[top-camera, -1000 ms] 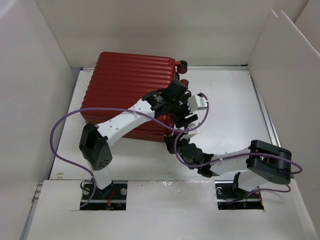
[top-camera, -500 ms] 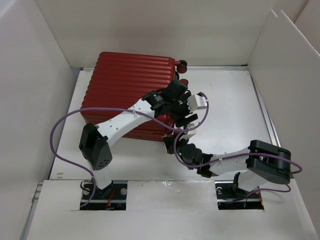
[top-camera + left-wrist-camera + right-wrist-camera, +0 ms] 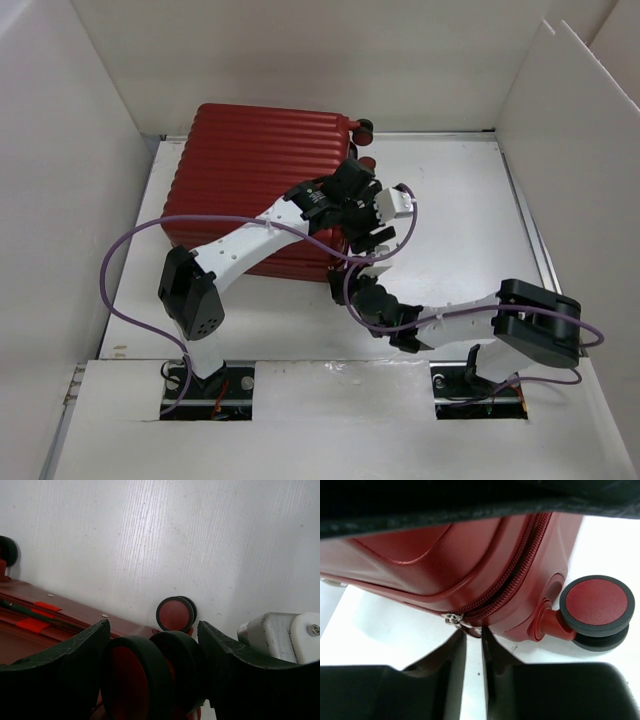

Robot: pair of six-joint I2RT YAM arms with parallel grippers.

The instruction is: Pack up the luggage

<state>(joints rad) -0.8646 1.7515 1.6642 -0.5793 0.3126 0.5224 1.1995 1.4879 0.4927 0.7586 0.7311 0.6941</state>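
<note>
White panels point(image 3: 300, 50) box in a white worktop point(image 3: 450, 220). The dark red suitcase point(image 3: 250, 170) lies closed on it, ribbed shell up, toward the upper left of the overhead view and close to the back panel. The left tool point(image 3: 152, 630) reaches over the case's right edge and is clamped on a caster wheel point(image 3: 145, 680), one finger against each side. The right tool point(image 3: 472, 635) sits at the case's lower right corner, fingers drawn to a thin slit at the zipper pull point(image 3: 462, 622). I cannot tell whether it pinches the tab. A corner wheel point(image 3: 597, 605) sticks out just beside.
</note>
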